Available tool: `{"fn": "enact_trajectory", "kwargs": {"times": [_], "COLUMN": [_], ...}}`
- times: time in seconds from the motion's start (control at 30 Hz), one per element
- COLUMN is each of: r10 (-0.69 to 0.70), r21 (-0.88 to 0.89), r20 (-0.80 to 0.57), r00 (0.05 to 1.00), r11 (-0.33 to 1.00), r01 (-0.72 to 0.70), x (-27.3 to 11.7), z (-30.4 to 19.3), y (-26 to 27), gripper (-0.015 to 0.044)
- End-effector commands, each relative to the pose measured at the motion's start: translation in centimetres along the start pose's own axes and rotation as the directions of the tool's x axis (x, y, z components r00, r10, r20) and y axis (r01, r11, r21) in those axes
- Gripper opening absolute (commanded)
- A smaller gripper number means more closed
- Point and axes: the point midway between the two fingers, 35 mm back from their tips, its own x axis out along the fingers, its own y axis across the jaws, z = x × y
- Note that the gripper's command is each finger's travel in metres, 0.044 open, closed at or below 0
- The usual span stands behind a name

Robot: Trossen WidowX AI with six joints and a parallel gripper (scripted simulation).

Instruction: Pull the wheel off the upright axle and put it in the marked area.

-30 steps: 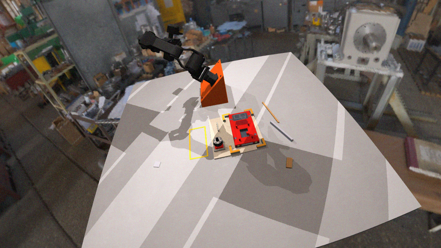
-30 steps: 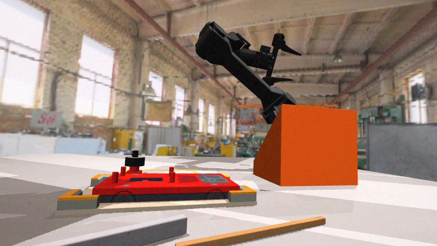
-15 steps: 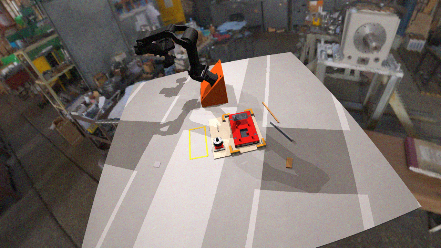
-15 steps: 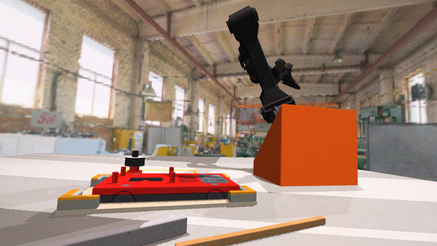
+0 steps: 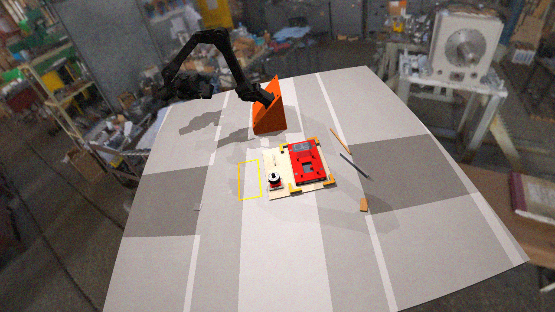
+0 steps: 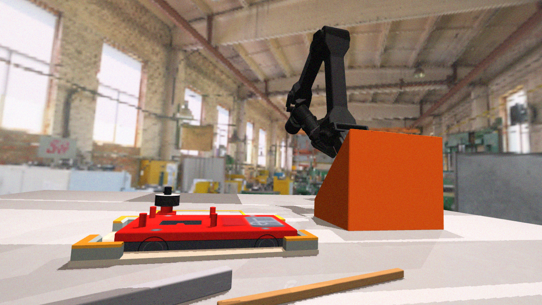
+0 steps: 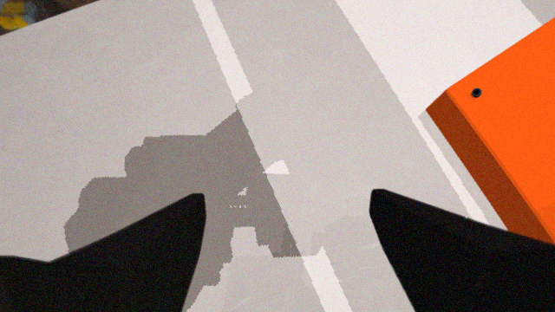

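The wheel (image 5: 274, 180) (image 6: 167, 200), black with a pale top face, sits on the upright axle (image 5: 273, 175) (image 6: 167, 189), whose black tip sticks out above it. It stands on a red base at the near left corner of the pale board (image 5: 283, 160). The marked area (image 5: 238, 182) is a yellow outline on the table, just left of the board. My gripper (image 7: 289, 203) is open and empty, its two black fingers apart above bare table. It is raised, left of the orange wedge and well away from the wheel. Its fingertips are hard to make out in the top and exterior views.
A red car body (image 5: 304, 156) (image 6: 197, 234) lies on the board between yellow-topped corner brackets. The orange wedge (image 5: 271, 120) (image 6: 394, 181) (image 7: 520, 113) stands behind at the arm's base. An orange stick (image 5: 340, 141) (image 6: 314, 286), a grey bar (image 5: 354, 165) (image 6: 170, 288) and a brown block (image 5: 363, 204) lie right of the board.
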Motion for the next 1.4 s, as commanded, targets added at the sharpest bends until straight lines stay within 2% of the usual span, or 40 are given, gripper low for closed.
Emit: {"fn": "enact_trajectory", "kwargs": {"times": [0.0, 0.13, 0.23, 0.33, 0.53, 0.7, 0.9, 1.1, 1.23, 1.37], "r10": [0.009, 0.014, 0.011, 0.003, -0.009, -0.014, -0.019, -0.042, -0.046, -0.034], "r21": [-0.230, -0.454, -0.552, -0.682, -0.896, -0.929, -0.784, -0.437, -0.141, 0.141], "r20": [-0.068, -0.170, -0.210, -0.239, -0.318, -0.368, -0.427, -0.472, -0.507, -0.564], "r00": [0.998, 0.985, 0.978, 0.971, 0.948, 0.930, 0.904, 0.881, 0.860, 0.825], "r11": [0.973, 0.886, 0.824, 0.711, 0.328, -0.019, -0.490, -0.856, -0.981, -0.988], "r01": [-0.024, -0.091, -0.128, -0.170, -0.298, -0.369, -0.381, -0.275, -0.135, 0.056], "x": [-0.2, -1.0, -1.5, -2.1, -4.2, -6.3, -9.4, -11.7, -13.0, -14.2], "z": [-3.8, -8.5, -10.6, -13.2, -19.9, -23.6, -26.9, -28.3, -27.9, -26.6], "y": [0.4, -0.2, -0.8, -1.7, -6.0, -10.3, -17.2, -26.0, -32.2, -38.1], "gripper": [0.0300, 0.0300, 0.0300, 0.0300, 0.0300, 0.0300, 0.0300, 0.0300, 0.0300, 0.0300]}}
